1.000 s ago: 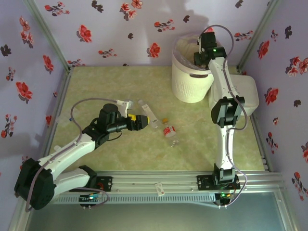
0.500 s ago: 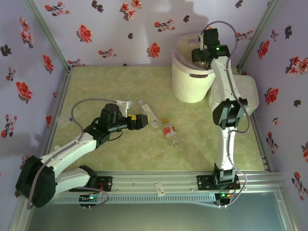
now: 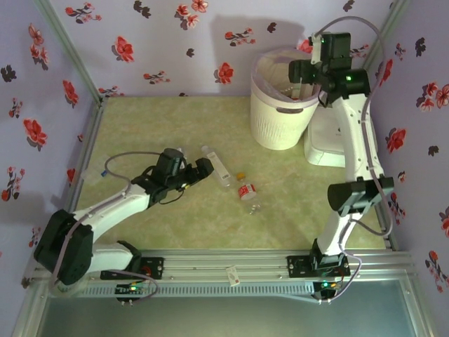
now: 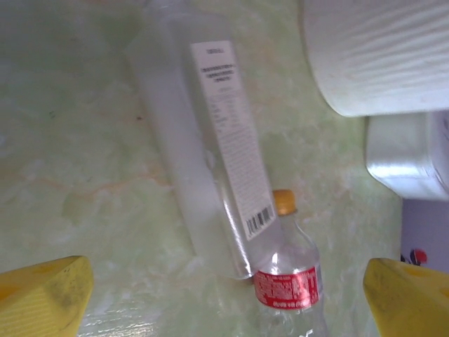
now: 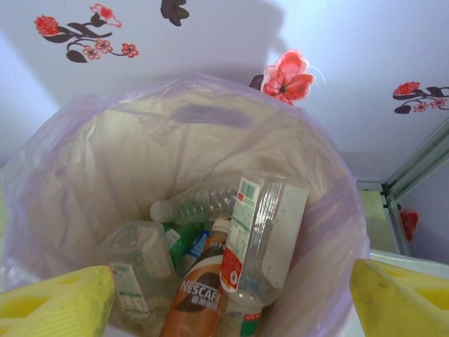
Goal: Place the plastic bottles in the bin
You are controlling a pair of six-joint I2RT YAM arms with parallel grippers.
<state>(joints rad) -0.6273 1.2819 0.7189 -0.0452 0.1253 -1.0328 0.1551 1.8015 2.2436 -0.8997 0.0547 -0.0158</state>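
Clear crinkly plastic bottles (image 5: 263, 232) in pink-lined bin (image 5: 105, 154); L fingers (image 4: 42, 295), R fingers (image 5: 56, 302) apart.

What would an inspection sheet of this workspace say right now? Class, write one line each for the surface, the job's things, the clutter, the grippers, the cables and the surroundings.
Surface: pale green marbled table.
Job's things: bin at the back right, with binned bottles inside; flat clear bottle and orange-capped bottle lie close together on the table.
Clutter: white box beside the bin.
Grippers: left gripper open, low by the two loose bottles; right gripper open above the bin.
Cables: left arm's cable and right arm's cable loop free.
Surroundings: flowered lilac walls; metal rail at the near edge.
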